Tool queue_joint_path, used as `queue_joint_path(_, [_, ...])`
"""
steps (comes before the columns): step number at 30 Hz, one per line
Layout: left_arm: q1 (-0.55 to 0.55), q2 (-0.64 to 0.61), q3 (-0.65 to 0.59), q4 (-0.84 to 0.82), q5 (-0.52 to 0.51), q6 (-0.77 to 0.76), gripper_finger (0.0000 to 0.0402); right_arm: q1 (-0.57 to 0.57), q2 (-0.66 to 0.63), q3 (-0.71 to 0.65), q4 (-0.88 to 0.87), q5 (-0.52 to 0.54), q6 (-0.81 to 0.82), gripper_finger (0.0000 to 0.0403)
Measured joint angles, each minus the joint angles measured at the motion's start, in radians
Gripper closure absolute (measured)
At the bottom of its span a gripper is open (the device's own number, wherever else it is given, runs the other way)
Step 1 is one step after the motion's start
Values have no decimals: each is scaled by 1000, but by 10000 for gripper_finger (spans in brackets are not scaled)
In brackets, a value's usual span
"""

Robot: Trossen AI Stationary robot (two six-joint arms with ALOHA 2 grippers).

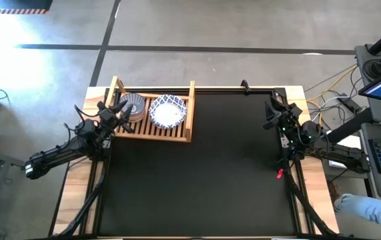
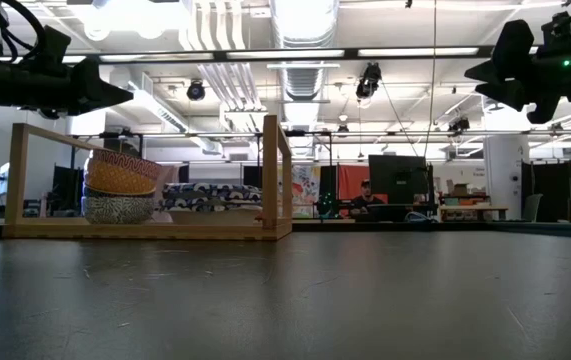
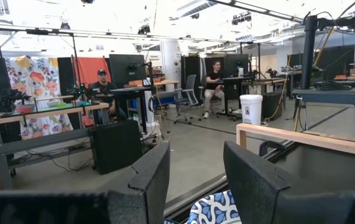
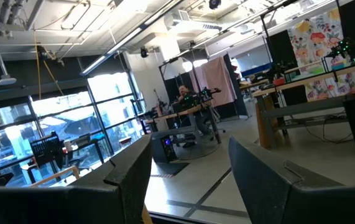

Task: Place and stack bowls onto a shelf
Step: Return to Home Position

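Observation:
The wooden shelf [image 1: 151, 128] stands at the table's far left, resting on its slatted base. It holds two stacks of bowls. The smaller bowls [image 2: 120, 190] sit in its left half, and the wide white bowls with blue patterned rims [image 1: 169, 112] sit in its right half. My left gripper [image 1: 122, 110] hovers open above the shelf's left part, beside the small stack. Its wrist view shows a blue patterned bowl [image 3: 214, 208] below the open fingers. My right gripper [image 1: 273, 113] is open and raised near the table's far right, away from the shelf.
The shelf's upright posts [image 2: 270, 170] and its top rail [image 3: 301, 140] stand close to my left gripper. The black mat [image 1: 197, 180] covers the table. A small red thing [image 1: 279, 173] lies by the right edge. A person's sleeve [image 1: 367, 208] shows beyond the near right corner.

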Motion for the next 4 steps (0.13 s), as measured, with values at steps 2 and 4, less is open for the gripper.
queue_joint_path(2, [0,0,0,0,0,0,267,0,0,0,0,0,0,202])
queue_joint_path(4, [0,0,0,0,0,0,267,0,0,0,0,0,0,202])
